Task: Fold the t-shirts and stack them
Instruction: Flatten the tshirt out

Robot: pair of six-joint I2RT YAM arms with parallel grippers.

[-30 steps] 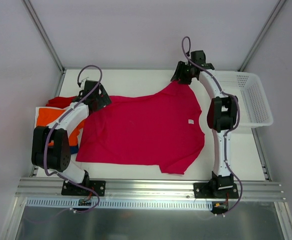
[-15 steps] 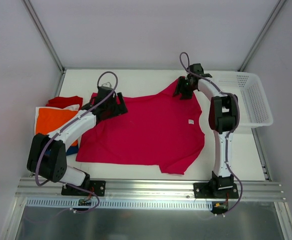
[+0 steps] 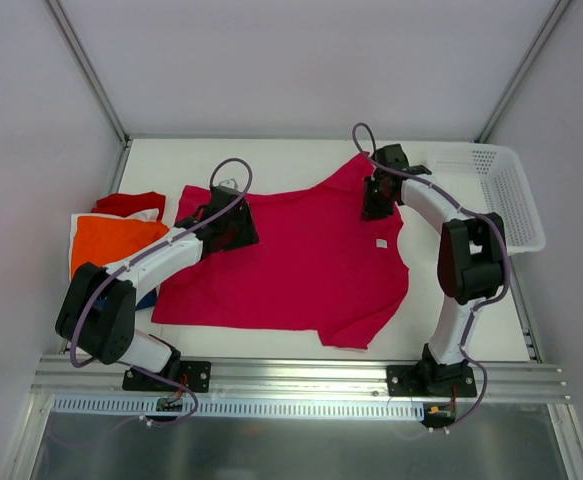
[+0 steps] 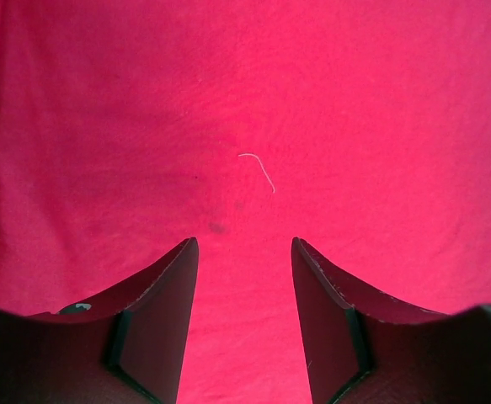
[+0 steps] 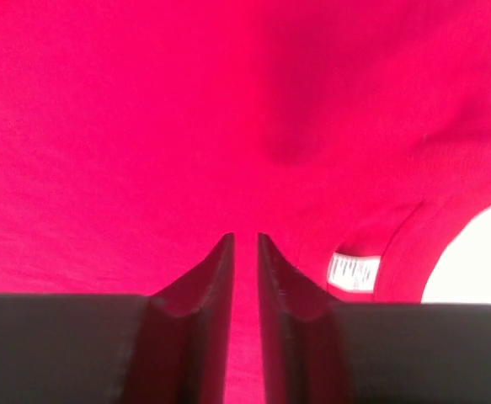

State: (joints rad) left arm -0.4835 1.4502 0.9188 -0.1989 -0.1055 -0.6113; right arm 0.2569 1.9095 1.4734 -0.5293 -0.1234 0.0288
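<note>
Lying flat mid table (image 3: 271,160): pink shirt (image 3: 291,255), spread wide, few wrinkles, white label (image 5: 352,270) by the collar, loose white thread (image 4: 258,168) on the cloth. Orange shirt (image 3: 111,240) and red shirt (image 3: 131,203) piled at the left edge. Left tool (image 4: 243,244) on the pink shirt's far-left part, fingers apart. Right tool (image 5: 245,237) near the collar, fingers almost together; whether pinching cloth, cannot tell.

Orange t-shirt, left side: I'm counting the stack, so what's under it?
A white edge peeks out left of the orange t-shirt, red cloth behind it, a dark blue sliver at its near side. Their layering underneath is covered.
</note>
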